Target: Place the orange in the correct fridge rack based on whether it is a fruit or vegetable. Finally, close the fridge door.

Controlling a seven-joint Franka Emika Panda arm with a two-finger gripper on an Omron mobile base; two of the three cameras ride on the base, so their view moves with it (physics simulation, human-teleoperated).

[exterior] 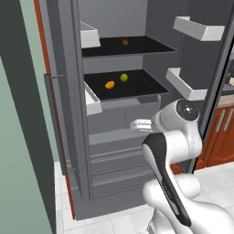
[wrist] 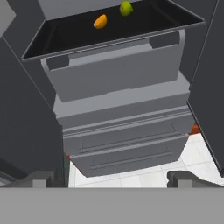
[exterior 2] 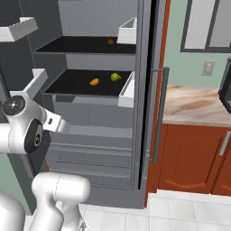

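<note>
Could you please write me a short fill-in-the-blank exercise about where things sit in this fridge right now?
1. The orange lies on the lower fridge rack beside a ____ round fruit.
2. The fridge door is ____.
3. The reddish-brown item sits on the ____ rack.
4. The gripper holds ____.

Missing words: yellow-green; open; upper; nothing
</note>
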